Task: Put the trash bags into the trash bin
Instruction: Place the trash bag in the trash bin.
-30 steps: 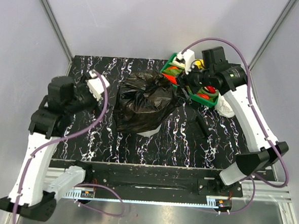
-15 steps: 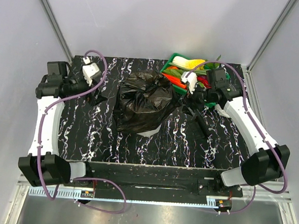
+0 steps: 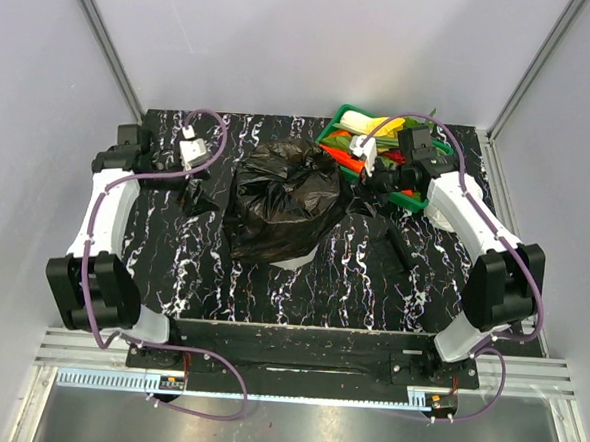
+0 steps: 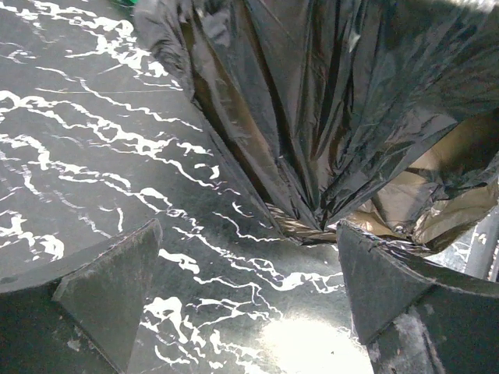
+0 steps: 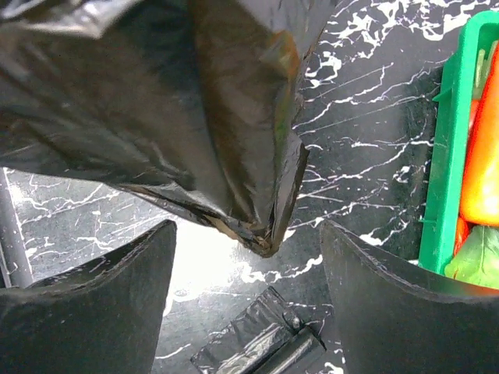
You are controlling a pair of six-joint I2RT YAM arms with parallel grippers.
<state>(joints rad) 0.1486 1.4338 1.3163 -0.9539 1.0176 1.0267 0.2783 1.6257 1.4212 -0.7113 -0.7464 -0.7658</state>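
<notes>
A large crinkled black trash bag [image 3: 276,205] lies spread in a mound mid-table. It also fills the top of the left wrist view [image 4: 327,101] and of the right wrist view [image 5: 156,101]. A small folded black trash bag bundle [image 3: 398,249] lies right of the mound and shows low in the right wrist view [image 5: 249,343]. The trash bin is hidden except for a small white sliver [image 3: 290,264] at the mound's near edge. My left gripper [image 3: 198,197] [image 4: 248,230] is open, well above the table, just left of the bag's left corner. My right gripper [image 3: 361,198] [image 5: 248,226] is open at the bag's right corner.
A shallow green tray [image 3: 332,135] of vegetables stands at the back right, just behind my right gripper, and its wall shows in the right wrist view [image 5: 437,156]. The black marbled table [image 3: 172,264] ends at grey walls on three sides.
Both arms have swung in and down. My left gripper moved to just left of the bag's left corner. My right gripper came off the green tray to the bag's right corner. The bag has not moved.
</notes>
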